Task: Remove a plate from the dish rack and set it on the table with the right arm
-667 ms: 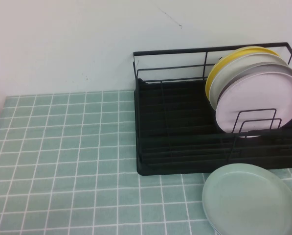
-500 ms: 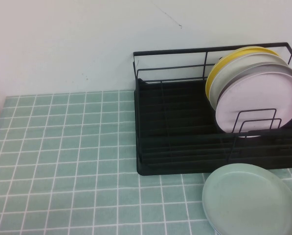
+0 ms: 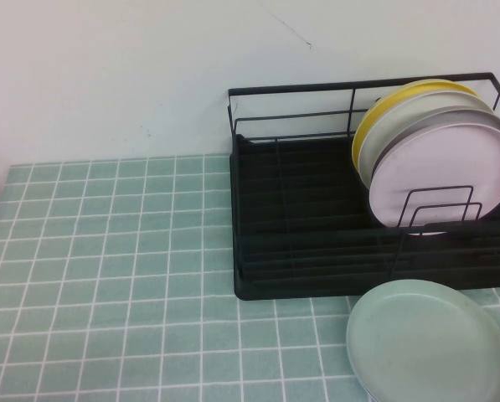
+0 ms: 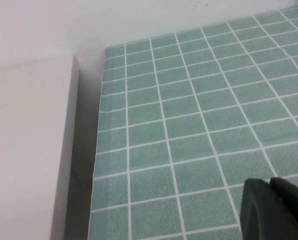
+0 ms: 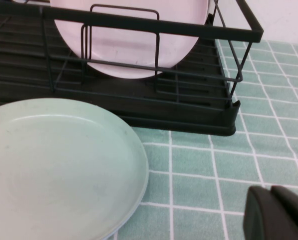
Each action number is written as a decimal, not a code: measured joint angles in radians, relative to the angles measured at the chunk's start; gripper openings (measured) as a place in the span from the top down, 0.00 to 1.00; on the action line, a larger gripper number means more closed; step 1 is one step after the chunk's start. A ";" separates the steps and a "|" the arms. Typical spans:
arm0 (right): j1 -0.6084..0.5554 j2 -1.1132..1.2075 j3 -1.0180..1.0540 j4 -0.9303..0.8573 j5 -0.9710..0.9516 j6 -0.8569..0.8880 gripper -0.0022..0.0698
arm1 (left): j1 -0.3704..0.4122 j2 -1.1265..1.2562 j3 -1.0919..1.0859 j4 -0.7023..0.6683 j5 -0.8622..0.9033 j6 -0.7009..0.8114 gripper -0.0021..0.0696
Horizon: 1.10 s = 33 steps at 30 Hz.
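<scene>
The pale pink plate stands upright at the front of a stack in the black wire dish rack, at the rack's right end; it also shows in the right wrist view behind the rack's wire dividers. Neither arm shows in the high view. My right gripper is shut and empty above the tiled table, in front of the rack. My left gripper is shut and empty over the table's left edge.
A pale green plate lies flat on the table in front of the rack, also in the right wrist view. A white/grey plate and a yellow plate stand behind the pink one. A white wall is behind; a white block is beside the table's left edge.
</scene>
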<state>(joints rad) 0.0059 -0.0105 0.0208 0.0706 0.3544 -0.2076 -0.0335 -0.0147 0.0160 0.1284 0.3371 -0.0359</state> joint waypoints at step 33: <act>0.000 0.000 0.000 0.050 -0.006 0.000 0.97 | 0.000 0.000 0.000 0.000 0.000 0.000 0.98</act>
<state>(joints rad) 0.0059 -0.0105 0.0208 0.1207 0.3487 -0.2076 -0.0335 -0.0147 0.0160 0.1284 0.3371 -0.0359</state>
